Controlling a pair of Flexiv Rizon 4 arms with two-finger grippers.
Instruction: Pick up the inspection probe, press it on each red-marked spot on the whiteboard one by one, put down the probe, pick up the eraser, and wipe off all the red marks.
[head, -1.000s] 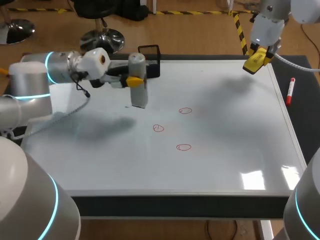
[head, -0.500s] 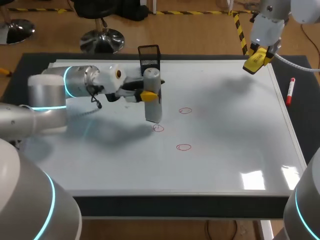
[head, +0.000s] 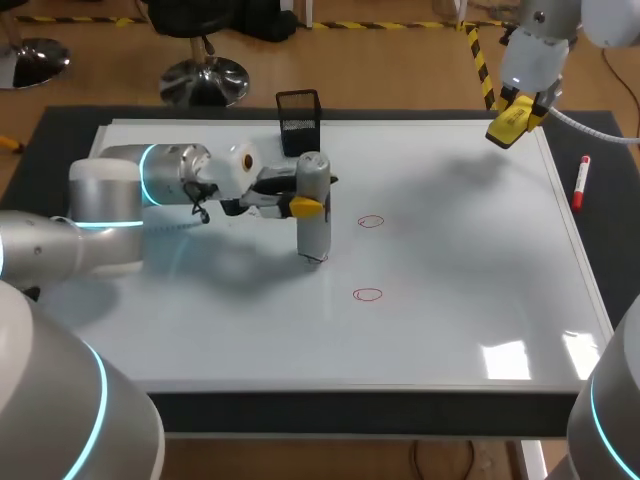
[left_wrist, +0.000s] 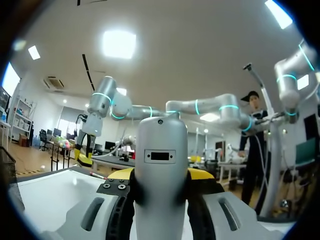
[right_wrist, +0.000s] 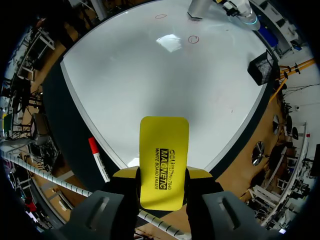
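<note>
The grey inspection probe (head: 313, 205) stands upright with its lower end on the whiteboard (head: 450, 300), where the leftmost red mark was. My left gripper (head: 300, 205) is shut on it from the side; in the left wrist view the probe (left_wrist: 161, 165) fills the gap between the yellow tips. Two red circles (head: 371, 222) (head: 368, 294) lie uncovered to the probe's right. Above the board's far right corner my right gripper (head: 515, 115) is shut on the yellow eraser (head: 508, 125), which the right wrist view shows flat between the fingers (right_wrist: 164, 160).
A black mesh holder (head: 299, 120) stands at the board's far edge, just behind the probe. A red-capped marker (head: 580, 183) lies on the dark mat beyond the board's right edge, below the right gripper (right_wrist: 99, 159).
My left arm carried the probe rightward and toward the front, from beside the mesh holder onto the leftmost red mark, which it now covers. The right arm kept still.
</note>
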